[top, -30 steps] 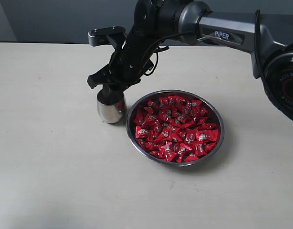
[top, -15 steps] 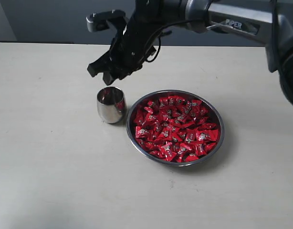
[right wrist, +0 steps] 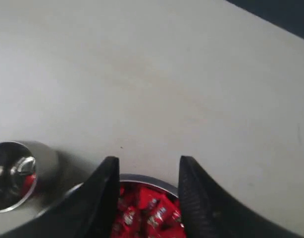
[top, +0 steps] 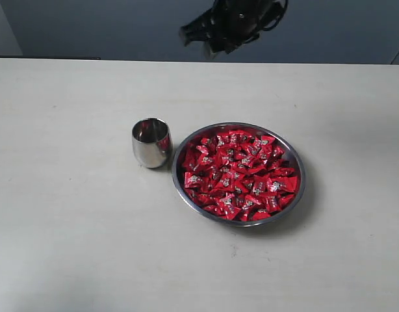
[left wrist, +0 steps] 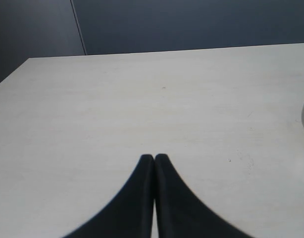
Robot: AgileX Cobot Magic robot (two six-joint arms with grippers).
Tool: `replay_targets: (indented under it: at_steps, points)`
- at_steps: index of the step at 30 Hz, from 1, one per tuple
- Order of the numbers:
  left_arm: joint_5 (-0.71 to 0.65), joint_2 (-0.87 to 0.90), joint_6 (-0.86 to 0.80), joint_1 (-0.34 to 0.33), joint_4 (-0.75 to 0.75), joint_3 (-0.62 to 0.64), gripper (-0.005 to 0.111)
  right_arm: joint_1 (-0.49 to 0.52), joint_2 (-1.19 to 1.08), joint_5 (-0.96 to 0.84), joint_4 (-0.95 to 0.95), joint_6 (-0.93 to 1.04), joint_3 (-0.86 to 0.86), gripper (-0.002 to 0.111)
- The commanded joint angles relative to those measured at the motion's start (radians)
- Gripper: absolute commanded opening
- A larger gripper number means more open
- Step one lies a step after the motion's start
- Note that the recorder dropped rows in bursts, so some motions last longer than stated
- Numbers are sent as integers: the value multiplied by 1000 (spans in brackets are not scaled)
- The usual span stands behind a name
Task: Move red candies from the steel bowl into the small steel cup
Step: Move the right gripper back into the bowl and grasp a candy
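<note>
R claw is seen w/ fingers set well apart and nothing gripped between them; it is held high, at the top of the exterior view, well clear of the table. L claw is closed tip to tip, empty, over bare tabletop. Red candies are heaped in the steel bowl, approx. mid-table. The small cup is stood upright just beside the bowl, on its left. A red patch is glimpsed inside the cup; candy or reflection can't be told.

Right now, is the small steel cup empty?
Not empty: the right wrist view shows a red candy inside the small steel cup; how many, cannot tell.
</note>
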State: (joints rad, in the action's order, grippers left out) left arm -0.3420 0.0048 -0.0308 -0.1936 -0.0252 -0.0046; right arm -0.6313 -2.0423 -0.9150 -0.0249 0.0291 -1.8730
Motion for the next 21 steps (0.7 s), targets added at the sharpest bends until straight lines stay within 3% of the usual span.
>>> replay_targets:
  at_steps: [1, 8, 12, 21]
  points:
    - [8, -5, 1, 7, -2, 5, 0, 75, 76, 39, -13, -4, 164, 39]
    - [8, -5, 1, 7, -2, 5, 0, 123, 274, 329, -60, -4, 581, 39]
    - [8, -5, 1, 7, -2, 5, 0, 130, 333, 380, -70, -7, 735, 39]
    - [8, -5, 1, 7, -2, 5, 0, 130, 261, 363, -66, -93, 779, 39]
